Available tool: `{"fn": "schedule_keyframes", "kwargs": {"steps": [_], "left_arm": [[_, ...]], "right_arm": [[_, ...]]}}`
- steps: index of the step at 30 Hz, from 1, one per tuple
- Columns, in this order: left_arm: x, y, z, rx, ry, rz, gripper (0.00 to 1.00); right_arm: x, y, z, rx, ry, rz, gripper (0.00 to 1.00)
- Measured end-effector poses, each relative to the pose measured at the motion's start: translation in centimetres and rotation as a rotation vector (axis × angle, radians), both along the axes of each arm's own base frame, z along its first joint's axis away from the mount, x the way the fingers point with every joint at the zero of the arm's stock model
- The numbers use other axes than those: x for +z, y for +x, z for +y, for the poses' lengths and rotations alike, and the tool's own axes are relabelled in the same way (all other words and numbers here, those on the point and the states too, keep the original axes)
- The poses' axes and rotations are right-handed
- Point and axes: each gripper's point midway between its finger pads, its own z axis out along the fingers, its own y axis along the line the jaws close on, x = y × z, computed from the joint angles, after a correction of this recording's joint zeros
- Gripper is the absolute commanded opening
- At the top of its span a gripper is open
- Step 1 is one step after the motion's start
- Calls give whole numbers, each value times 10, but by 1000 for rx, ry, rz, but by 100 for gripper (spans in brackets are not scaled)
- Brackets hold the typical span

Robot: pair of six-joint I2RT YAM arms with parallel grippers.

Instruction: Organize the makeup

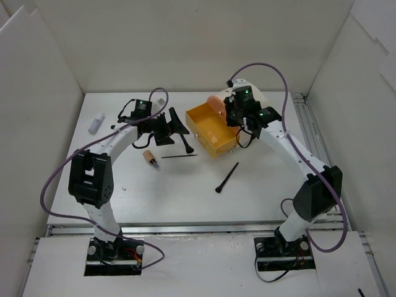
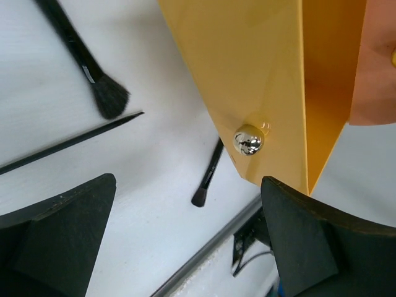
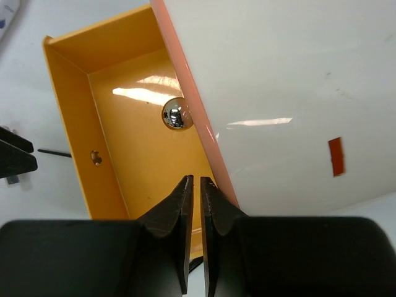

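The makeup lies loose on the white table: a black brush (image 1: 185, 145), a thin dark pencil (image 1: 179, 156), a stubby tan brush (image 1: 149, 158), another black brush (image 1: 227, 177) and a white tube (image 1: 96, 122) at the far left. My left gripper (image 1: 172, 130) is open and empty, just left of the orange drawer (image 1: 213, 130). Its wrist view shows the bristled brush (image 2: 111, 99), the pencil (image 2: 68, 142), a small brush (image 2: 207, 176) and the drawer's front knob (image 2: 247, 139). My right gripper (image 1: 237, 119) is shut and empty above the drawer's inside (image 3: 124, 154).
The big cream cylinder (image 3: 278, 74) stands right beside the pulled-out drawer, under my right wrist. A shiny knob (image 3: 175, 114) shows at its edge. White walls close in the table on three sides. A metal rail (image 1: 185, 230) runs along the near edge.
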Motion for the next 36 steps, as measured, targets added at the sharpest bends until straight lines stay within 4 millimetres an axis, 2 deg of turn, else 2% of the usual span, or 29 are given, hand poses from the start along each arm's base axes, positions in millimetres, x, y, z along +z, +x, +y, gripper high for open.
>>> {"fn": "schedule_keyframes", "kwargs": {"steps": [4, 8, 11, 14, 17, 21, 27, 31, 35, 36], "left_arm": [[18, -1, 24, 79, 108, -62, 99], [26, 0, 48, 155, 214, -106, 80], [20, 2, 62, 186, 289, -106, 70], [6, 0, 78, 222, 375, -70, 69], [-4, -3, 94, 270, 458, -45, 69], [-21, -15, 120, 346, 577, -1, 71], [-50, -35, 148, 441, 695, 97, 71], [-63, -33, 154, 478, 722, 143, 67], [-86, -23, 154, 492, 745, 205, 58], [-94, -19, 153, 491, 751, 223, 53]], "right_arm": [[33, -4, -2, 7, 26, -69, 10], [83, -18, -4, 21, 69, -175, 12], [123, -35, -9, 32, 109, -262, 14], [158, -57, -17, 37, 146, -343, 17], [174, -81, -31, 31, 167, -395, 17], [166, -104, -47, 11, 162, -405, 18], [120, -118, -57, -2, 118, -325, 19], [97, -125, -61, -4, 96, -276, 19], [96, -131, -64, -8, 98, -278, 19], [98, -132, -65, -8, 102, -285, 19]]}}
